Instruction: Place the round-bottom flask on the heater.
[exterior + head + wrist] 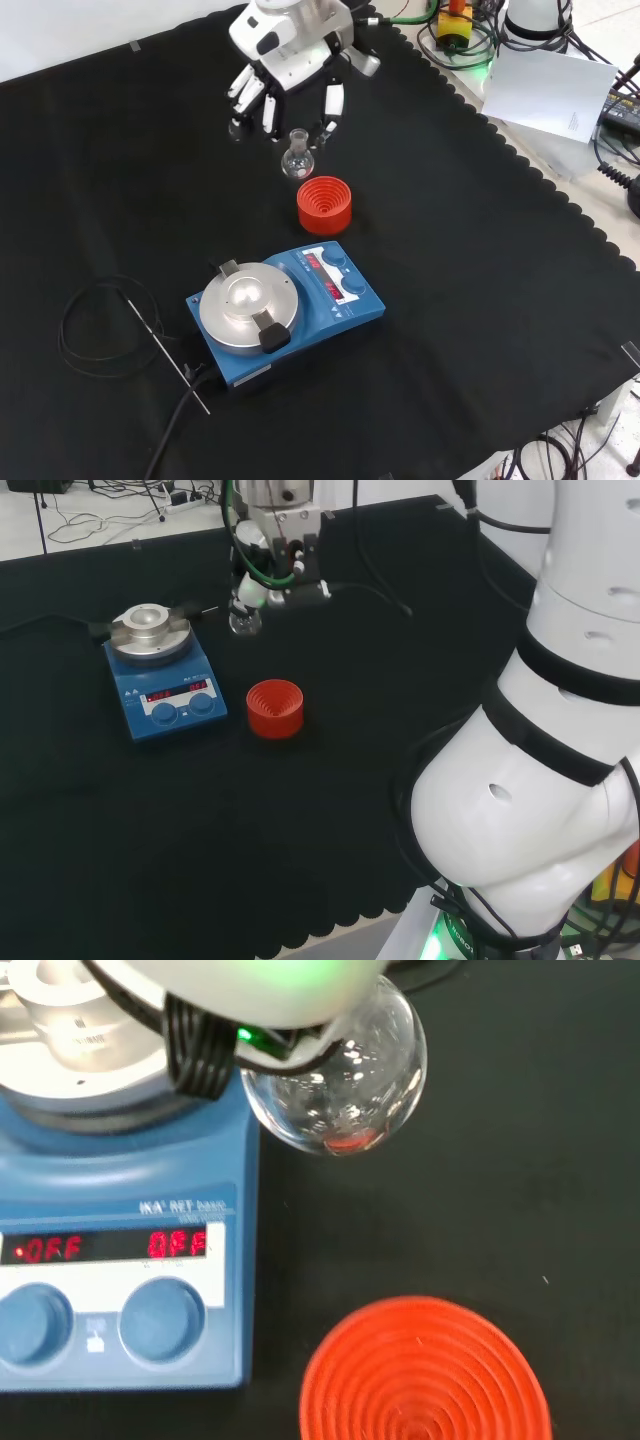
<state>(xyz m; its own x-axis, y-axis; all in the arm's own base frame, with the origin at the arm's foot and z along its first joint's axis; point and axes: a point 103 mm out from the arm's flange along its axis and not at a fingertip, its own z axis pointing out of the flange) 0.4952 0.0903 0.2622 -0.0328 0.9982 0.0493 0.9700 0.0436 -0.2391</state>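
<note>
A clear round-bottom flask [243, 621] [297, 160] hangs above the cloth under my hand [266, 564] [290, 58], whose fingers [270, 110] and thumb [333, 104] curl down round its neck. Where they touch the glass is hidden. The wrist view has the flask's bulb [345, 1070] close under a blurred white part of the hand [250, 980]. The blue heater [170, 692] [330, 300] [120, 1260] has a round silver plate [150, 630] [248, 303] [70, 1030] with nothing on it. In the head view the flask hangs just right of that plate.
A red ribbed stand [274, 708] [324, 203] [425, 1375] sits bare beside the heater, just below the flask in the front view. A coiled black cable [95, 330] and a thin rod [165, 352] lie left of the heater there. The arm's white links [560, 730] rise at the head view's right.
</note>
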